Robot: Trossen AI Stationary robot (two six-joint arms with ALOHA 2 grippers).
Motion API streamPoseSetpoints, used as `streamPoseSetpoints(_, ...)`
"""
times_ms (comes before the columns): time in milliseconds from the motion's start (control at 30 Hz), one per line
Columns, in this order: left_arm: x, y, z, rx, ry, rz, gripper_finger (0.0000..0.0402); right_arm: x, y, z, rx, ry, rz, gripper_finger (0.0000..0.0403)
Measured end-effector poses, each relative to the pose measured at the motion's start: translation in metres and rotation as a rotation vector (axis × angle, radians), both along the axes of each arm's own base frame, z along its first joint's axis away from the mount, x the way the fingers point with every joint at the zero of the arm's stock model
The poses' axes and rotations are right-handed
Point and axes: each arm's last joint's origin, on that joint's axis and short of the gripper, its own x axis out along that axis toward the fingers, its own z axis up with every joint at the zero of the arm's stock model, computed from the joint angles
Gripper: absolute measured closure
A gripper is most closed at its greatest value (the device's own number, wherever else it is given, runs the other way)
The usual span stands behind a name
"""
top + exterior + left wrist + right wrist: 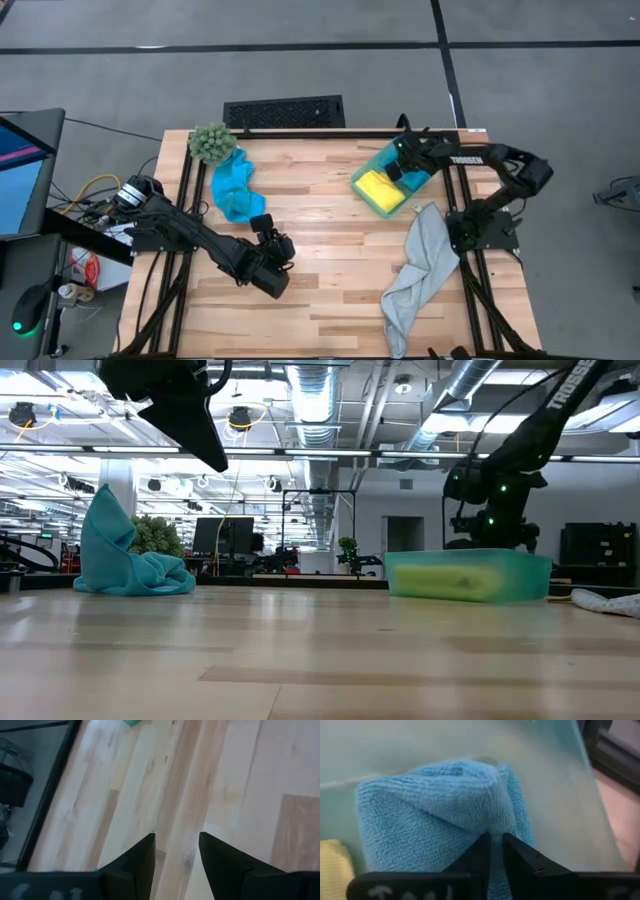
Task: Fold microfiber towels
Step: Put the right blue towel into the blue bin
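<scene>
Reaching our right gripper (496, 851) into the green bin (372, 163), fingers nearly closed pinching a folded blue towel (435, 810) beside the yellow towel (380, 188), our left gripper (176, 851) open, empty, above the table (330, 250).

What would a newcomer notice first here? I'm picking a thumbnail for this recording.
The right gripper reaching into the green bin at the table's far right, closing on a folded blue towel beside the yellow towel. Next, the crumpled turquoise towel heaped near the fuzzy plant at far left, and the grey towel sprawled along the right edge.
</scene>
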Motion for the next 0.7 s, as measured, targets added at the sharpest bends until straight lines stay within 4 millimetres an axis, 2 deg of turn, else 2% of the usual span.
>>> streamPoseSetpoints(100, 0.000, 0.001, 0.000, 0.031, -0.012, 0.007, 0.0255, 0.000, -0.003, 0.000, 0.025, -0.018, 0.001, 0.0327)
streamPoseSetpoints(200, -0.001, 0.003, 0.001, 0.080, -0.015, 0.018, 0.0255, -0.001, -0.001, 0.012, 0.024, -0.039, 0.015, 0.0327)
streamPoseSetpoints(333, -0.006, 0.012, 0.003, 0.128, -0.024, 0.096, 0.0255, 0.000, 0.006, 0.049, -0.066, -0.135, 0.046, 0.0327)
streamPoseSetpoints(500, -0.020, 0.042, 0.015, 0.131, -0.004, 0.294, 0.0255, -0.006, 0.029, 0.095, -0.189, -0.277, 0.102, 0.0327)
streamPoseSetpoints(700, -0.040, 0.074, 0.028, 0.136, -0.031, 0.594, 0.0255, -0.014, 0.058, 0.124, -0.256, -0.393, 0.169, 0.0327)
